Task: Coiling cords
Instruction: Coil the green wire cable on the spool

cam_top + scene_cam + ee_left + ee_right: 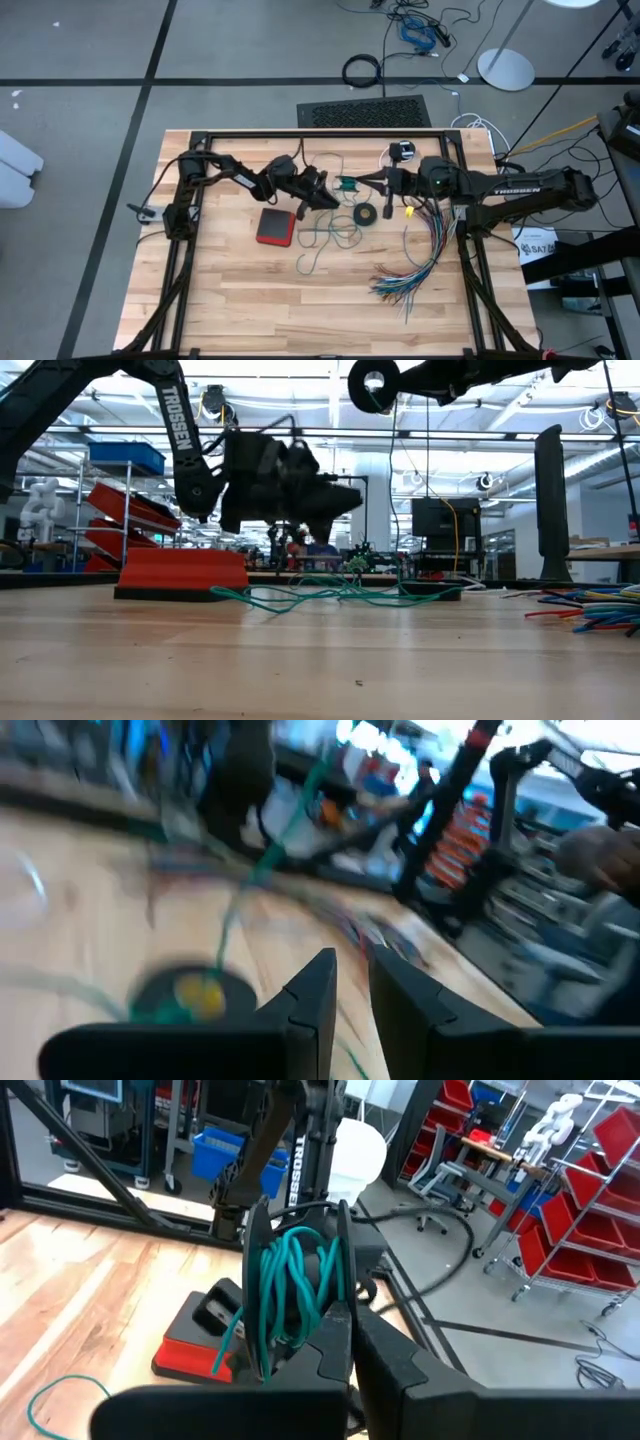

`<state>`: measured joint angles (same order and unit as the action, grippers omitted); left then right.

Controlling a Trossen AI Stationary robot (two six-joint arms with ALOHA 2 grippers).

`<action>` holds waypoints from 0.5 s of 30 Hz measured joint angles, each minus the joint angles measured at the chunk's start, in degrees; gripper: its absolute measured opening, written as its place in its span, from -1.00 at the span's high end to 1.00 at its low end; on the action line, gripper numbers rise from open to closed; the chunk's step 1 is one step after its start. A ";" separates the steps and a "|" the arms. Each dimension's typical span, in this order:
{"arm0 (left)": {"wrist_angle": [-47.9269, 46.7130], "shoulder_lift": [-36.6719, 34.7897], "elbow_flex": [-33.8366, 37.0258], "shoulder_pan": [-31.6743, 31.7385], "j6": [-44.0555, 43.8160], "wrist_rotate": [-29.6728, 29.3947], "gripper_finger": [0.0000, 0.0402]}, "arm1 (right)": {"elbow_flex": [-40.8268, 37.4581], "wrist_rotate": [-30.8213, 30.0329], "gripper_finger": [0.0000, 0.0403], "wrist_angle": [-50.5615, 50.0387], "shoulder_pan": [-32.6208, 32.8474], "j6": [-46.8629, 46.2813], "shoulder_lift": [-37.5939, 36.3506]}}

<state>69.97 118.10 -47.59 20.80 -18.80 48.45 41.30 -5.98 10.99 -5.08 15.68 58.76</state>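
The teal-green cord is partly wound into a coil (290,1290) that is held up over the middle of the table (345,183). The remainder lies in loose loops on the wood (325,232) (330,595). My right gripper (340,1315) (360,181) reaches in from the right, high up, shut on the coil's black spool. My left gripper (322,190) (352,960) (345,500) hovers low just left of the coil, pointing level. Its fingers stand a little apart, with nothing plainly between them. The white cord's round black-and-white piece (401,152) rests on the table at the far side. My right gripper pinches the rim of the teal coil's black spool between its two fingers. The fingers come in level from the table's right. The coil stands beyond the fingertips, lifted clear. One strand (228,1342) drops slack toward the table.
A red box (275,227) (195,1345) lies left of the loops and a black tape ring (366,215) right of them. A fan of multicoloured wires (410,270) (590,610) spreads at the near right. Black frame rails (320,133) border the table.
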 joint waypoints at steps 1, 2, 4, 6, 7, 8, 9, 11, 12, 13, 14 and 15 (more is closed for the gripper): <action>2.02 0.00 0.00 -0.19 0.96 -1.85 0.66 | 0.00 0.00 1.00 -0.04 0.00 0.00 -0.40; 3.59 0.00 -0.01 -0.43 2.65 -4.25 0.66 | 0.00 0.00 1.00 0.01 0.00 0.00 -0.74; 4.09 -0.02 -0.50 -1.19 6.96 -9.98 0.66 | 0.00 0.00 1.00 0.05 -0.02 0.00 -1.39; 2.92 -0.02 -1.40 -2.26 10.78 -14.01 0.66 | 0.00 0.00 1.00 0.30 -0.02 -0.01 -1.92; 1.57 -0.02 -2.27 -2.81 12.62 -15.50 0.66 | 0.00 0.00 1.00 0.30 -0.02 -0.02 -2.14; 0.13 -0.02 -3.05 -3.33 14.37 -16.44 0.66 | 0.00 0.02 1.00 0.30 -0.02 -0.36 -2.33; -1.41 -0.02 -3.86 -3.86 15.89 -16.75 0.66 | 0.00 0.06 1.00 0.34 -0.02 -1.06 -2.53; -3.93 -0.02 -5.52 -4.84 18.07 -17.05 0.66 | 0.00 0.09 1.00 0.36 -0.02 -2.02 -2.87; -4.73 -0.02 -6.33 -5.26 19.00 -17.09 0.66 | 0.02 0.10 1.00 0.52 -0.02 -2.05 -3.00; -5.50 -0.02 -7.19 -5.68 19.66 -17.39 0.66 | 0.02 0.11 1.00 0.56 -0.02 -2.08 -3.13; -6.39 -0.02 -7.76 -6.04 20.33 -17.96 0.66 | 0.02 0.19 1.00 0.64 -0.02 -2.15 -3.18; -6.92 -0.02 -8.08 -6.25 20.69 -18.54 0.66 | 0.02 0.32 1.00 0.83 0.00 -2.16 -3.19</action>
<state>63.06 118.08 -55.67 14.56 1.89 29.91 41.32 -5.66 11.82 -5.08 13.52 55.57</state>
